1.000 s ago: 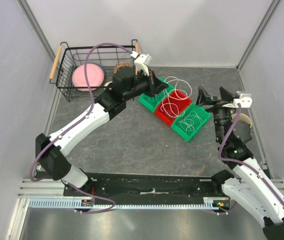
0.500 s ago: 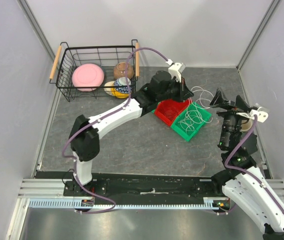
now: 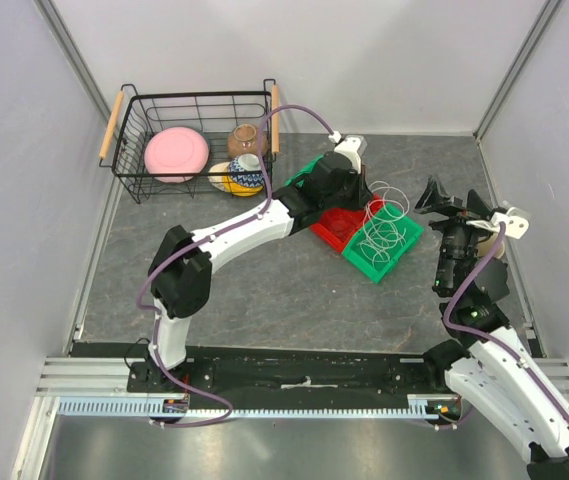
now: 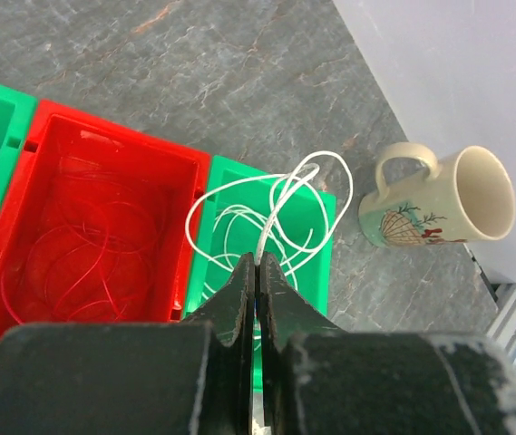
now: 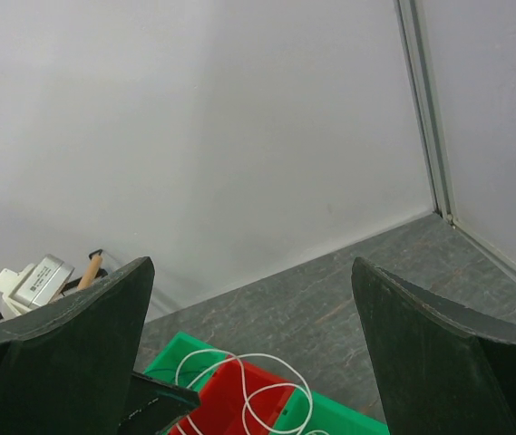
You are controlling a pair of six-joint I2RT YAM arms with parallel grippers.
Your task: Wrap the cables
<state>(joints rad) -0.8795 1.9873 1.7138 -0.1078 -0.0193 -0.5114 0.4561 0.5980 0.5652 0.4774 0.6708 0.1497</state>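
Grey tabletop (image 3: pixel 264 290): left fingers (image 4: pixel 258 276) clamp white cable (image 4: pixel 280 204) over green bin (image 4: pixel 328 237); right fingers (image 3: pixel 452 205) apart.

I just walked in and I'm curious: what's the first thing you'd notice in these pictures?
Probably the left gripper, pinched shut on a white cable whose loops spread above the green bin at the row's end, beside a red bin. The right gripper hovers wide open nearby, and a bright pink plate lies in the wire basket at the table's far left.
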